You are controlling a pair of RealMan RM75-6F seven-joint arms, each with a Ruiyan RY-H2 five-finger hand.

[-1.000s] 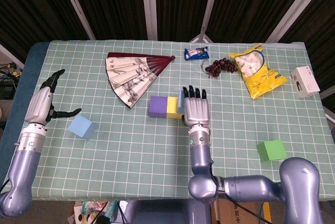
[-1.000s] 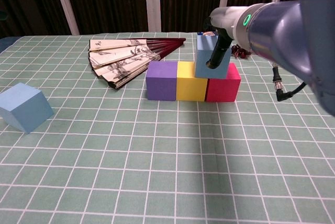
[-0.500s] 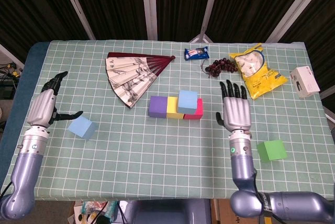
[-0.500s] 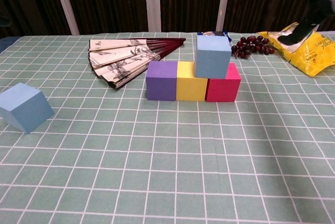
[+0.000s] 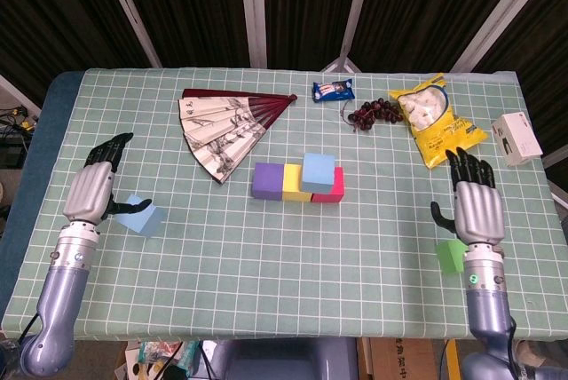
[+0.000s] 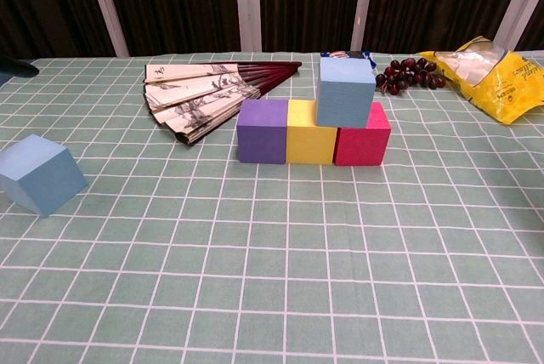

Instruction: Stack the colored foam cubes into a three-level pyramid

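A row of three cubes stands mid-table: purple cube (image 5: 266, 179), yellow cube (image 5: 293, 181), red cube (image 5: 332, 186). A blue cube (image 5: 318, 171) sits on top, over the yellow and red ones; it shows too in the chest view as the blue cube (image 6: 346, 90). A loose light blue cube (image 5: 142, 215) lies at the left, light blue cube (image 6: 40, 173). My left hand (image 5: 94, 188) hovers just left of it, open, thumb near its edge. A green cube (image 5: 452, 256) lies at the right, partly under my open right hand (image 5: 476, 205).
A folding fan (image 5: 227, 127) lies behind the row. A blue snack packet (image 5: 333, 91), grapes (image 5: 374, 112) and a yellow bag (image 5: 435, 119) sit at the back right. A white box (image 5: 516, 138) is at the right edge.
My right hand let go of the blue cube on the row and moved right to above the green cube. My left hand shifted closer to the light blue cube.
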